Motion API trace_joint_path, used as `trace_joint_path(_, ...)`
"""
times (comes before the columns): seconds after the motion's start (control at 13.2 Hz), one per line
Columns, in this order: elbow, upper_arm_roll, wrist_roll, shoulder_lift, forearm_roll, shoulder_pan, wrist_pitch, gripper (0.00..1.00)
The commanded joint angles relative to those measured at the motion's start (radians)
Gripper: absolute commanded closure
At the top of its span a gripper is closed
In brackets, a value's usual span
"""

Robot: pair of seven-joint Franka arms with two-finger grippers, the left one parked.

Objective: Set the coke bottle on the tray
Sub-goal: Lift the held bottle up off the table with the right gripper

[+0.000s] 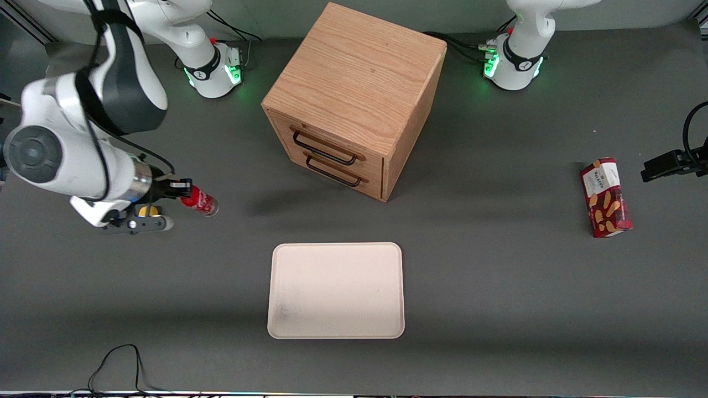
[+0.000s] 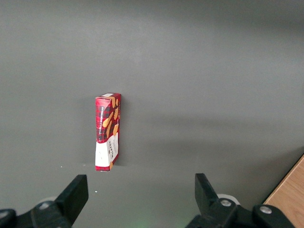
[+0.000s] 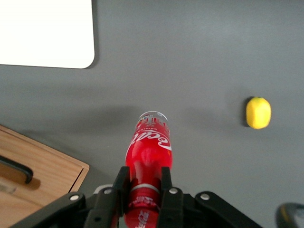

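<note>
Nearest the front camera lies the tray [image 1: 336, 290], bare on the table. Farther back, toward the working arm's end, the gripper [image 1: 178, 189] clamps the coke bottle [image 1: 200, 201] by its neck, lifted above a lemon [image 3: 258, 112].

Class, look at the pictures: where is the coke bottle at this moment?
The coke bottle is held off the table in the gripper, fingers shut on its neck, at the working arm's end, farther from the front camera than the tray.
</note>
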Motion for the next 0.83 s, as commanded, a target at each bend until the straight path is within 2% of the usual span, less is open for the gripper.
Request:
trace_joint_path(0.0, 0.190, 0.000, -0.011, 0.042, -0.010, -0.026, -0.157, 1.00)
trace_joint_path(0.3, 0.467, 0.001, -0.005, 0.173, -0.007, -0.048, -0.331, 1.00)
trace_joint_path(0.6, 0.602, 0.004, 0.013, 0.302, -0.007, -0.049, -0.334, 1.00)
trace_joint_path(0.76, 0.696, 0.017, 0.091, 0.405, -0.003, -0.046, -0.294, 1.00)
